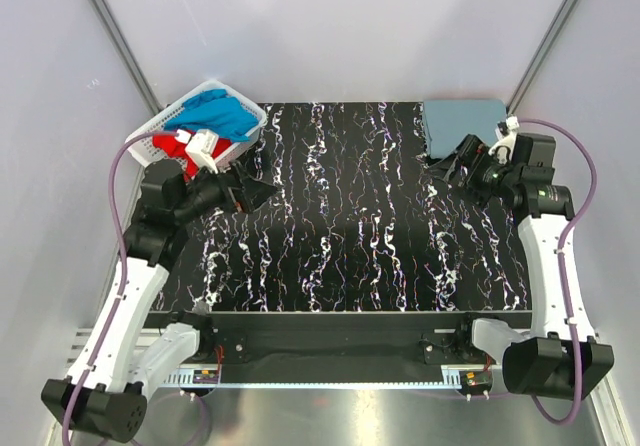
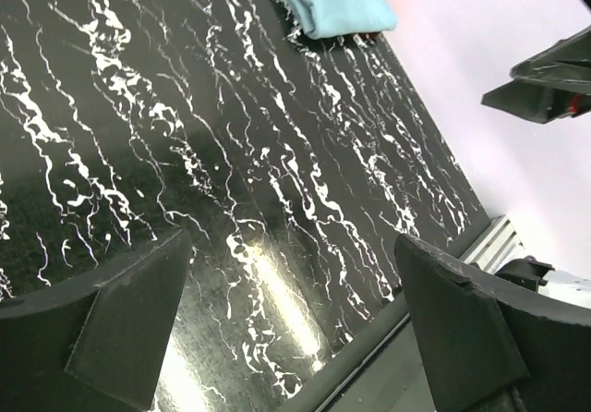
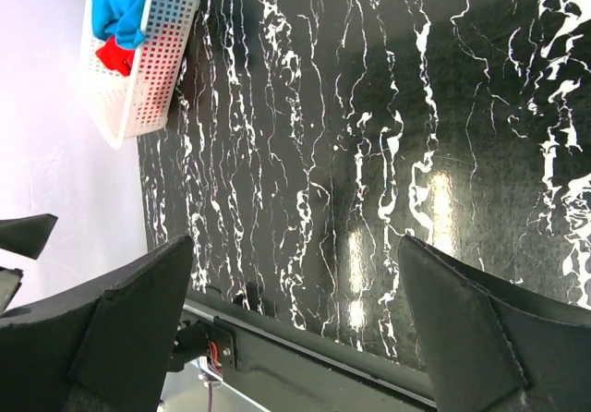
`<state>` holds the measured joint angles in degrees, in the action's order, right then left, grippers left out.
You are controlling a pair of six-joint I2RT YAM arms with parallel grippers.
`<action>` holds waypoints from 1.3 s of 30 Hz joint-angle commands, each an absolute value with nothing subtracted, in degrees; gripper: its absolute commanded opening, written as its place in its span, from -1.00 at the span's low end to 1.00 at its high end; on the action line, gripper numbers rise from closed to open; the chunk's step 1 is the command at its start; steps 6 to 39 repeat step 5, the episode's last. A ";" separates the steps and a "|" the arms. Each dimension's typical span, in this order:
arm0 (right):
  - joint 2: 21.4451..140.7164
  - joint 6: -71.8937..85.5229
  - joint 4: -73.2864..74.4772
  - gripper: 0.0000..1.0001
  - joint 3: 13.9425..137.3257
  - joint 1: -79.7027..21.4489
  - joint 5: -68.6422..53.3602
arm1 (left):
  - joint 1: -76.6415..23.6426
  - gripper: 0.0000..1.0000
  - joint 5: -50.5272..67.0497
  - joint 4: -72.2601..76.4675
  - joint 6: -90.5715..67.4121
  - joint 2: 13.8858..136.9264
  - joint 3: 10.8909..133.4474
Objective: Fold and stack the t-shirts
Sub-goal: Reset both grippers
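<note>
- Two empty pairs: left fingers (image 1: 258, 194) and right fingers (image 1: 442, 171), both spread wide apart.
- Grey-blue shirt (image 1: 462, 126) folded, at the worktop's (image 1: 340, 216) 1 o'clock.
- Blue shirt (image 1: 215, 116), red shirt (image 1: 165, 148) in basket (image 3: 157, 70), 11 o'clock.

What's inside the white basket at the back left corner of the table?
A bright blue t-shirt lies on top of red cloth in the white basket. Whether anything more lies beneath them is covered.
</note>
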<state>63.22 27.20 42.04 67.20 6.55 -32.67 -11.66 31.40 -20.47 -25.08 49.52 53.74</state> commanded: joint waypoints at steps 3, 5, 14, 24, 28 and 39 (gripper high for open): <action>61.35 26.63 39.11 1.00 67.24 6.68 -34.98 | -11.34 0.97 33.13 -20.83 -25.05 48.43 57.22; 61.09 27.07 38.85 0.99 67.15 6.68 -34.11 | -11.42 0.97 32.26 -20.48 -25.14 47.90 57.13; 61.09 27.07 38.85 0.99 67.15 6.68 -34.11 | -11.42 0.97 32.26 -20.48 -25.14 47.90 57.13; 61.09 27.07 38.85 0.99 67.15 6.68 -34.11 | -11.42 0.97 32.26 -20.48 -25.14 47.90 57.13; 61.09 27.07 38.85 0.99 67.15 6.68 -34.11 | -11.42 0.97 32.26 -20.48 -25.14 47.90 57.13; 61.09 27.07 38.85 0.99 67.15 6.68 -34.11 | -11.42 0.97 32.26 -20.48 -25.14 47.90 57.13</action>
